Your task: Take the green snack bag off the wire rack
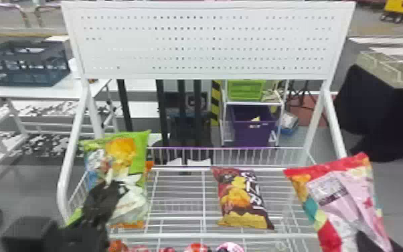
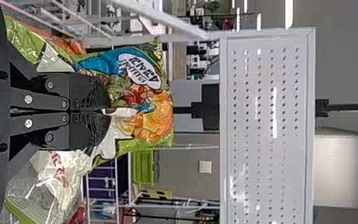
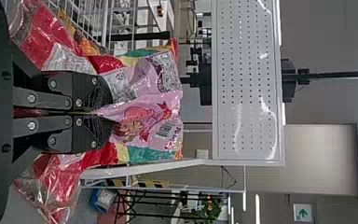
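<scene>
the tall, glossy green snack bag (image 1: 139,147), a plastic pouch with orange, white and blue print, is in the black two-fingered left gripper (image 1: 115,189), up at the left side of the white metal wire rack (image 1: 211,236); whether its underside touches the rack i can't tell. in the left wrist view the flat fingers pinch a fold of its film, and the bag bulges out on both sides and past the tips. over on the right, the black right gripper (image 1: 371,243) has its fingers closed on a crinkled red and pink plastic bag (image 1: 354,187), with the film gathered between them and teal and yellow patches showing along its edges. between the two held bags, well apart from the green one, a dark red and brown snack bag with yellow print (image 1: 241,197) lies on the wires. a row of small red and pink packages (image 1: 197,248) shows along the near edge, and a white perforated metal panel (image 1: 130,43) stands above the back of the rack.
</scene>
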